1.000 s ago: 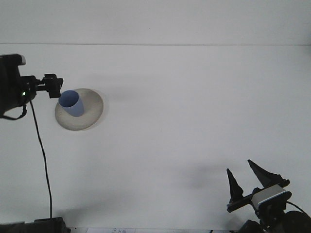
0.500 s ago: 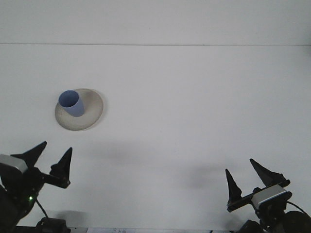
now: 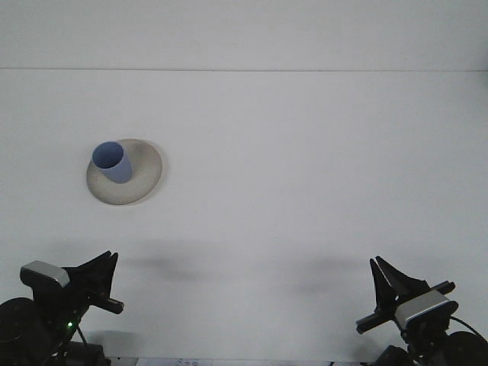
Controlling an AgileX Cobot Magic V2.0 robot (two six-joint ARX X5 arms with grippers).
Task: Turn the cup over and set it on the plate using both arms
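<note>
The blue cup [image 3: 111,162] stands upright, mouth up, on the pale round plate [image 3: 141,183] in the left part of the frame, a little above mid-height. It sits toward the plate's upper left, so the bare part of the plate shows to its right and below it. The cup leans slightly in this view, its open rim toward the upper left, its base nearer the plate's middle. Nothing touches it.

The plate rests on the white bench [image 3: 305,168], which fills most of the frame up to a faint line near the top where the wall begins.

Both arms are low, at the bottom edge of the frame and well apart from the plate. The left claw [image 3: 103,263] is in the lower left corner, its dark pointed fingers aimed up and to the right; they lie close together with only a narrow gap between the tips, and hold nothing. A grey block and a small green light show on the arm behind it. The right claw [image 3: 389,274] is in the lower right corner, its fingers pointing up and to the left, likewise drawn nearly together and empty. A grey block sits just behind it on the wrist. Soft shadows lie on the bench above each arm.
</note>
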